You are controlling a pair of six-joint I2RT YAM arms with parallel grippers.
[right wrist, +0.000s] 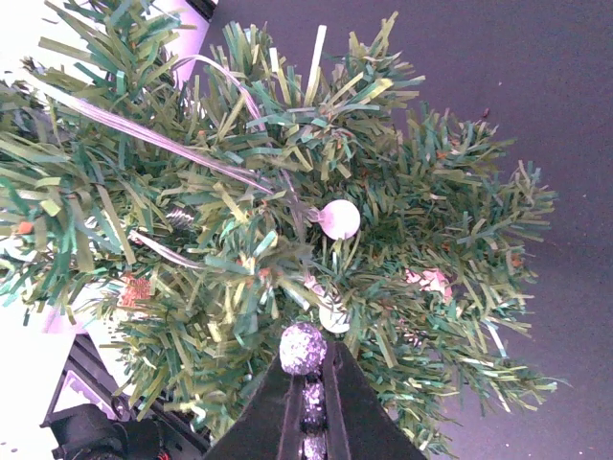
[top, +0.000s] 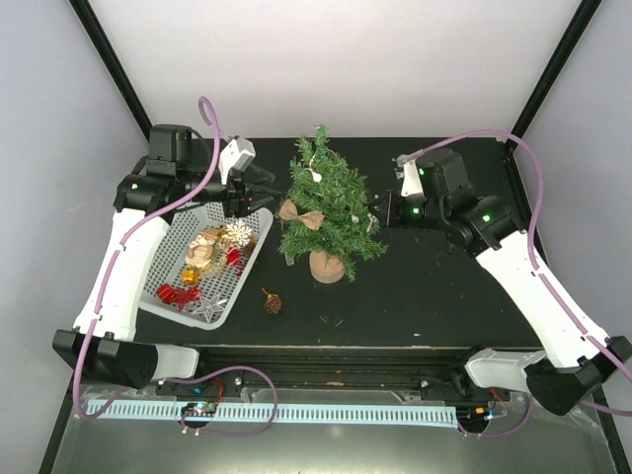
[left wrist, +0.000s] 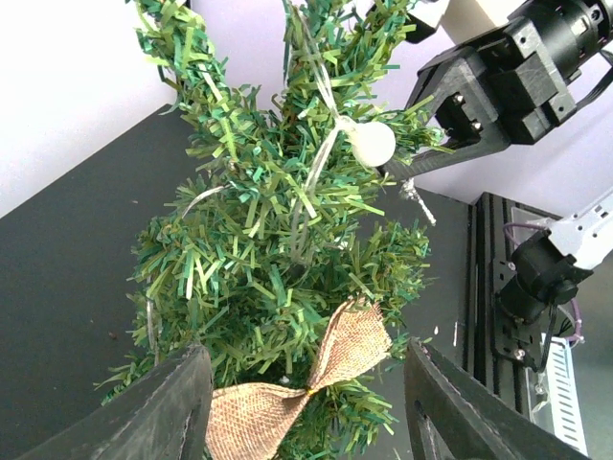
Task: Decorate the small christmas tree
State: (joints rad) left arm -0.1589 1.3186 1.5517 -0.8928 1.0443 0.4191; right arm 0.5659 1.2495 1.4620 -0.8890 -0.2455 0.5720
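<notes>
The small christmas tree (top: 329, 202) stands mid-table on its tan wooden base (top: 327, 267). A burlap bow (top: 301, 215) and a white ball (top: 316, 176) hang on it; both show in the left wrist view, the bow (left wrist: 326, 369) and the ball (left wrist: 372, 143). My left gripper (top: 259, 184) is open and empty just left of the tree, its jaws (left wrist: 302, 407) either side of the bow without touching. My right gripper (top: 387, 209) is at the tree's right side, shut on a glittery silver bead ornament (right wrist: 305, 348) pressed against the branches.
A white perforated tray (top: 170, 249) at the left holds several ornaments: red, gold, a white snowflake, a silver star. A pine cone (top: 273, 303) lies on the black table in front of the tree. A white ball (right wrist: 339, 218) hangs on the tree's right side.
</notes>
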